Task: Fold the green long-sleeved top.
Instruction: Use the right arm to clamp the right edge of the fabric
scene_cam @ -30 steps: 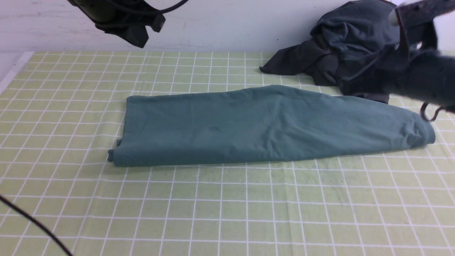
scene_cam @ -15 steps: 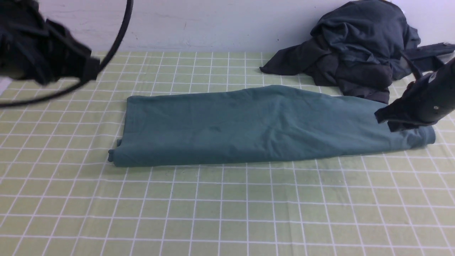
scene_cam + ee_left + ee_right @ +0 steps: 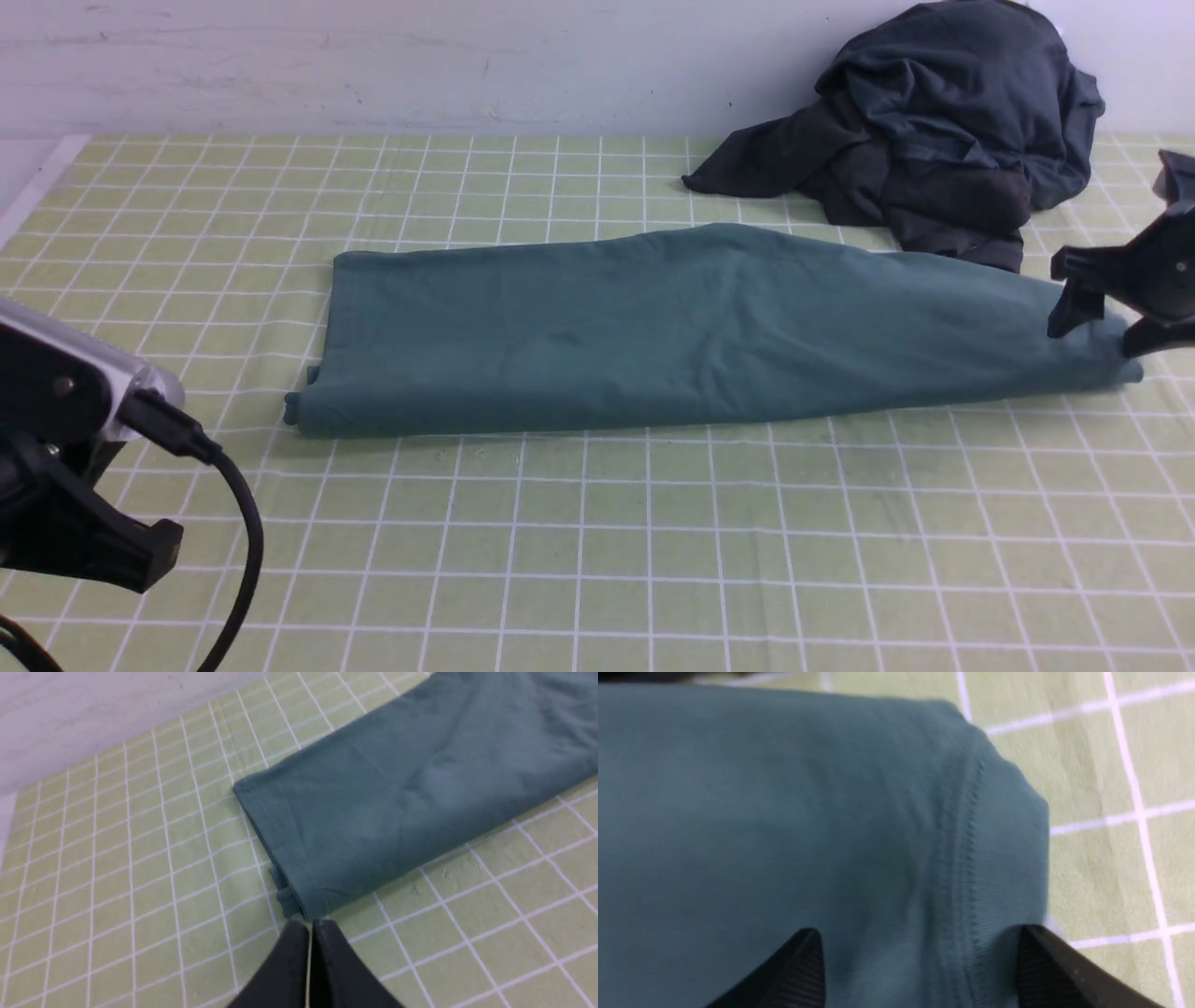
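The green long-sleeved top (image 3: 691, 327) lies folded into a long band across the middle of the table. My right gripper (image 3: 1097, 334) hovers open over its right end. In the right wrist view the gripper (image 3: 920, 935) straddles the stitched seam of the top (image 3: 784, 812), and one ribbed fingertip (image 3: 808, 952) rests over the cloth. My left arm (image 3: 65, 467) is at the front left. My left gripper (image 3: 308, 926) is shut and empty, held high above the table.
A heap of dark charcoal garments (image 3: 934, 121) sits at the back right, touching the far edge of the top. The checked green tablecloth (image 3: 597, 560) covers the table. A black cable (image 3: 238, 560) hangs from my left wrist. A white wall (image 3: 420, 56) runs behind.
My left arm dropped from the upper left to the front left. My right arm came down onto the top's right end and its jaws opened wide. The top has not moved.
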